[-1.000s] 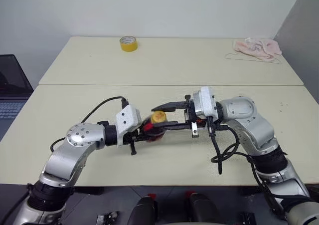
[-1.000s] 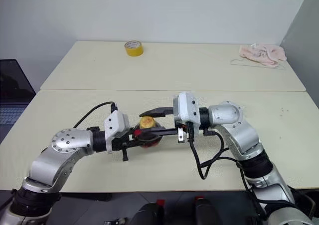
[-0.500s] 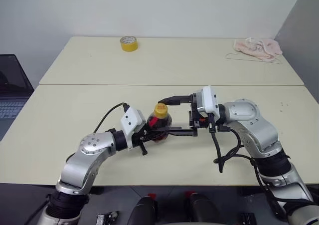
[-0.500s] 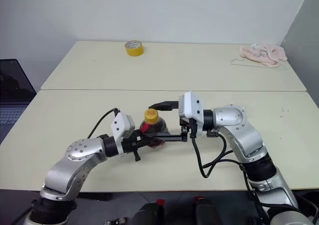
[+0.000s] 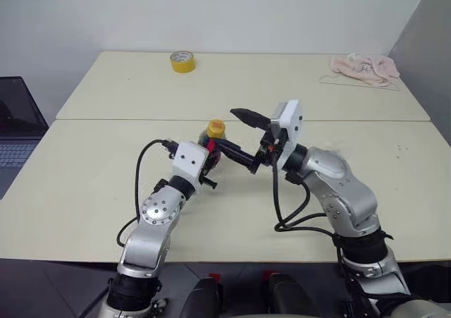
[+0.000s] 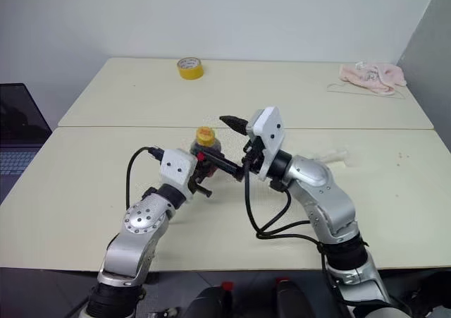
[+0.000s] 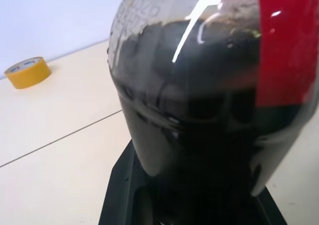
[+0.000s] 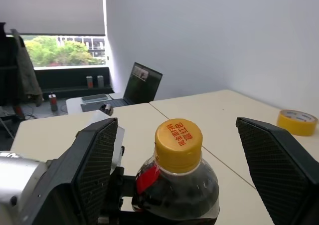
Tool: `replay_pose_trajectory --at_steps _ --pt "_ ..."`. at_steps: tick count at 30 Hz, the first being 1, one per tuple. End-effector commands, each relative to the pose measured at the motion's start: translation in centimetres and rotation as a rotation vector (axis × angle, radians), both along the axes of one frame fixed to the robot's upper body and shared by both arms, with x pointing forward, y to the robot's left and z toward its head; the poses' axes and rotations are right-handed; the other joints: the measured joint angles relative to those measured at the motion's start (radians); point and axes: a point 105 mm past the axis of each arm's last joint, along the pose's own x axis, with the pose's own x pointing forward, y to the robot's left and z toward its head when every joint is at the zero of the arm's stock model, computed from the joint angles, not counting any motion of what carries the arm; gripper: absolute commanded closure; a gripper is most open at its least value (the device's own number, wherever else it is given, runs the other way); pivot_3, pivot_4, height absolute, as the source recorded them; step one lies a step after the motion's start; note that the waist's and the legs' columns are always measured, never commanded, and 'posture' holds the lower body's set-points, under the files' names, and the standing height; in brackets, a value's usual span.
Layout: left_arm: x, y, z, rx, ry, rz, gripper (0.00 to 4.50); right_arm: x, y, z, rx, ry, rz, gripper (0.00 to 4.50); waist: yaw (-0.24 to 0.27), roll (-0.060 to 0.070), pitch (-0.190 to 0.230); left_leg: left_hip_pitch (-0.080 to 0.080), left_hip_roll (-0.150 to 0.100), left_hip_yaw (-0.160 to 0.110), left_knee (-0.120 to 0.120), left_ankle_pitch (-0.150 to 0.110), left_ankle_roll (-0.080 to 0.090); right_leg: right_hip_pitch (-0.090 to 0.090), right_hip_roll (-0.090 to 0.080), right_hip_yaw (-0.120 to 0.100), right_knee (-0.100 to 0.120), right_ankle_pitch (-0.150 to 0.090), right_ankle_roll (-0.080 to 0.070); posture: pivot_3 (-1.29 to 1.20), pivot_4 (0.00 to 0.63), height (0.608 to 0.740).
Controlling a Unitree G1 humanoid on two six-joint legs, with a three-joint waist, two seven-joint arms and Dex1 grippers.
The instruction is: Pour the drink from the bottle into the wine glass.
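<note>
Two grippers meet at the bottle (image 5: pixel 213 143), which stands upright over the near table (image 5: pixel 84 184), yellow cap (image 8: pixel 178 144) on, dark drink (image 7: pixel 199 130) inside. The left gripper (image 5: pixel 209 164) is clamped tight on its lower body. The right gripper (image 5: pixel 244 139) is spread wide, its fingers (image 8: pixel 94 160) standing apart on either side of the cap without touching it.

Light: bright and even, soft indoor light over the pale table (image 5: pixel 84 177).
Shadows: faint and diffuse under the arms.
Glare: white streaks ran across the bottle (image 7: pixel 209 100) in the left wrist view.
Window: daylight showed through the window (image 8: pixel 60 53).
Focus: the near bottle looked soft.
</note>
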Motion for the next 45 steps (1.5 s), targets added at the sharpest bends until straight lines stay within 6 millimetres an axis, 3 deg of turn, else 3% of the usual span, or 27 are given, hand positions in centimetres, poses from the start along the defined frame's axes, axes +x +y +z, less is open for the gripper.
replay_pose_trajectory --at_steps 1,28,45 --pt "0.1 0.0 1.5 0.004 -0.075 0.019 3.78 0.0 0.5 0.7 0.021 -0.028 -0.027 0.44 0.000 0.000 0.000 0.000 0.000 0.000 0.000 0.000 0.000 0.000 0.000 0.000 0.000 0.000 0.000 0.00 0.150 0.740" --pt "0.1 -0.1 1.7 0.009 -0.069 -0.006 3.78 2.0 -0.3 0.5 0.036 -0.017 -0.141 0.44 -0.001 0.000 0.000 0.000 0.000 0.000 0.000 0.000 0.000 0.000 0.000 0.000 0.000 0.000 0.000 0.00 0.150 0.740" --pt "0.1 -0.2 1.6 0.012 -0.061 -0.019 3.78 1.5 0.0 0.7 0.002 -0.084 -0.132 0.44 -0.001 0.000 0.000 0.000 0.000 0.000 0.000 0.000 0.000 0.000 0.000 0.000 0.000 0.000 0.000 0.00 0.150 0.740"
